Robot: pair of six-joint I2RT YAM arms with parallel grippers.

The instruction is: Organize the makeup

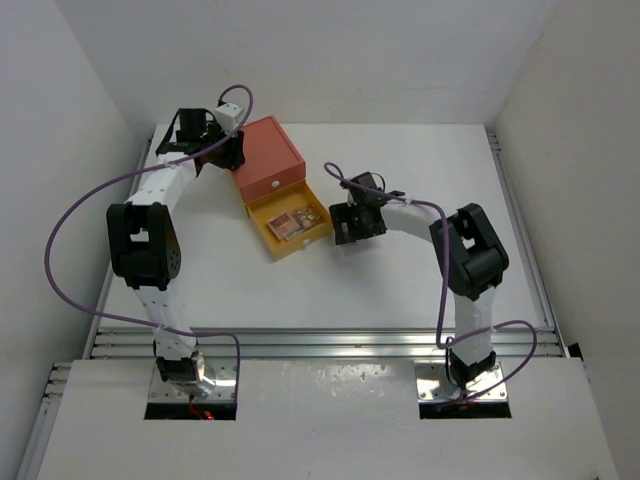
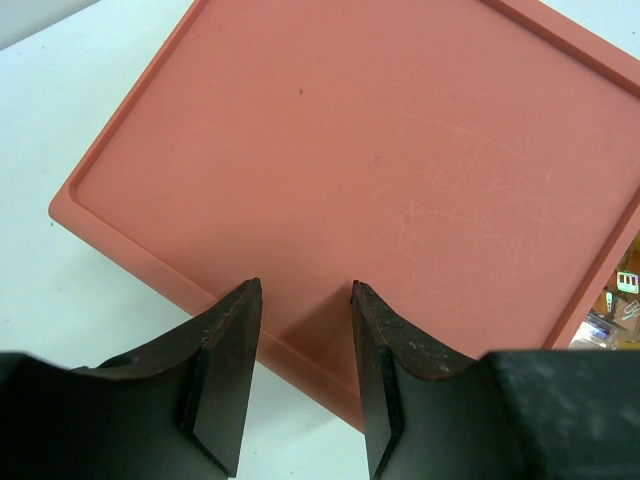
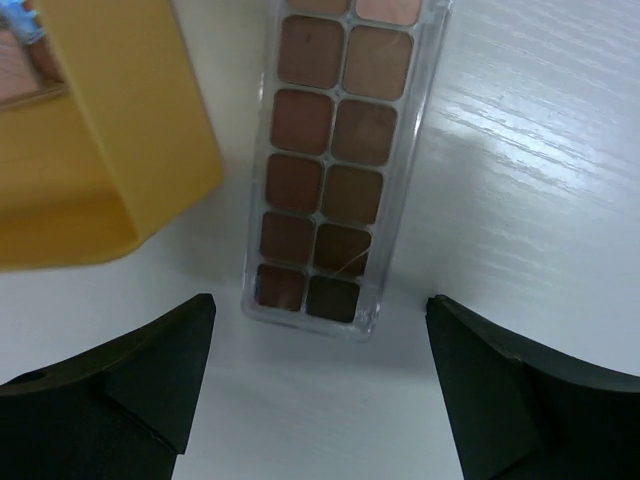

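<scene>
Eyeshadow palette (image 3: 335, 170), brown shades in two rows under a clear case: flat on the white table (image 3: 520, 150), just beside the corner of the yellow drawer (image 3: 110, 150), not inside it. Right gripper (image 3: 320, 305): jaws wide apart, one either side of the palette's near end, touching nothing. Second palette (image 1: 295, 222), mixed colours: in the pulled-out drawer. Left gripper (image 2: 305, 290): jaws partly apart over the near edge of the orange box (image 2: 380, 150), clamping nothing.
</scene>
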